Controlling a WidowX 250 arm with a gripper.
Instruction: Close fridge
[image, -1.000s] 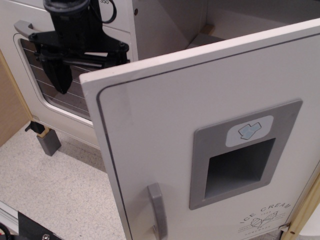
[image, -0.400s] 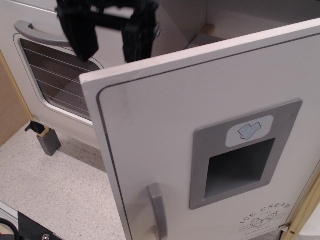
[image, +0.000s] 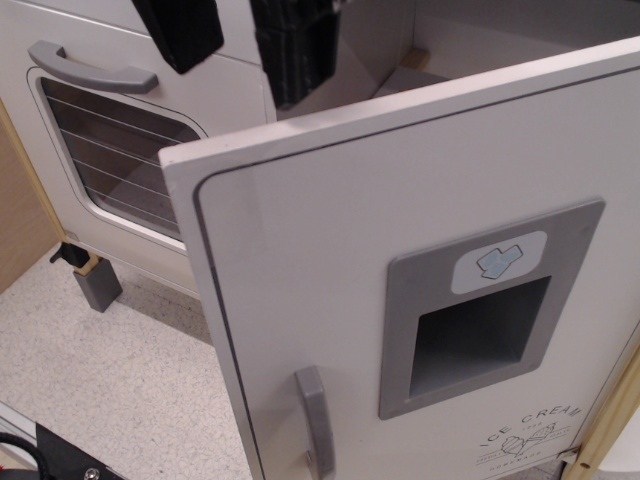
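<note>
The white fridge door (image: 330, 260) stands swung open toward me, filling the right half of the view. It carries a vertical grey handle (image: 315, 420), a grey dispenser panel (image: 480, 310) with a blue ice icon, and "ICE CREAM" print at the lower right. The fridge's inside (image: 420, 50) shows behind its top edge. My black gripper (image: 240, 40) hangs at the top, open, with two fingers (image: 295, 55) spread apart. It is above and behind the door's free left corner, holding nothing.
A white oven door (image: 120, 150) with a wire-racked window and a horizontal grey handle (image: 90, 70) sits at the left. A speckled floor (image: 110, 370) lies below. A wooden panel (image: 20, 220) is at the far left and a grey foot (image: 98, 285) stands under the oven.
My gripper has risen and shifted right, from in front of the oven window to above the door's top left corner, and turned to show both fingers. The fridge door has not moved.
</note>
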